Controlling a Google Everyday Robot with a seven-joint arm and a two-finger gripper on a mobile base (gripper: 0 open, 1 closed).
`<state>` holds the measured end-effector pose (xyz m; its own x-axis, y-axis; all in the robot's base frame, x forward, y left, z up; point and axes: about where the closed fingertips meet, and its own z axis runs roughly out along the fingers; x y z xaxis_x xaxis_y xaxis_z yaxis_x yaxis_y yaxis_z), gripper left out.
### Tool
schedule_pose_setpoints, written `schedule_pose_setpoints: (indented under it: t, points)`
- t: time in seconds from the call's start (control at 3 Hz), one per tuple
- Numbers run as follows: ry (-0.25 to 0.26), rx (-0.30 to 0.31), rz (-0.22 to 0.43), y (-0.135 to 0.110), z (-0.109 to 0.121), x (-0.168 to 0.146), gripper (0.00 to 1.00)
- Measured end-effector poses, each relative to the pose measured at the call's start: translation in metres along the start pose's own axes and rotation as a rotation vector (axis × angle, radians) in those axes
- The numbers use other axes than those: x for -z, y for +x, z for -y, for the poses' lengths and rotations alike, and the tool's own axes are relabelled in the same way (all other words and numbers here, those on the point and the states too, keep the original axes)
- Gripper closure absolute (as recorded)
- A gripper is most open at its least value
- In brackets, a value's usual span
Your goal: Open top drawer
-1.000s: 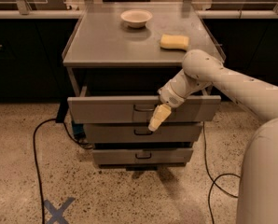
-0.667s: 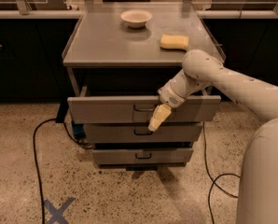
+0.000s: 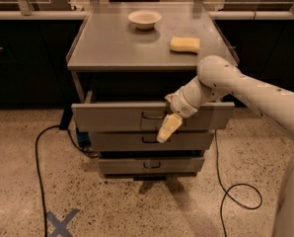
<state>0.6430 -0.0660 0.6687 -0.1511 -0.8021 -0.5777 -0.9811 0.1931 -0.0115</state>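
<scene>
We see the top drawer (image 3: 112,116) pulled partly out beneath the table's (image 3: 117,51) front edge, just as far as a second ago. Our gripper (image 3: 165,131) hangs just right of the drawer's dark handle (image 3: 152,115), across the panel's lower edge, having shifted slightly. Whether it is clenched or released, we cannot tell. A bowl (image 3: 144,19) sits near the far edge and a sponge (image 3: 185,44) near the right edge.

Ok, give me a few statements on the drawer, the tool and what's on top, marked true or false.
1. The top drawer stands pulled out past the two below it. True.
2. The tool is inside that drawer. False: it hangs outside, in front of it, just right of the handle.
3. A bowl and a sponge sit on the cabinet top. True.
4. The sponge lies in the bowl. False: they lie apart.
</scene>
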Motion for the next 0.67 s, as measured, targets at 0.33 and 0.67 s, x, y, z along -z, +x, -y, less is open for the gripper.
schedule_pose_setpoints:
  t: [0.33, 0.67]
  points:
    - [0.046, 0.059, 0.007, -0.0096, -0.0583, 0.0173, 0.00]
    - [0.044, 0.061, 0.005, -0.0096, -0.0609, 0.0165, 0.00]
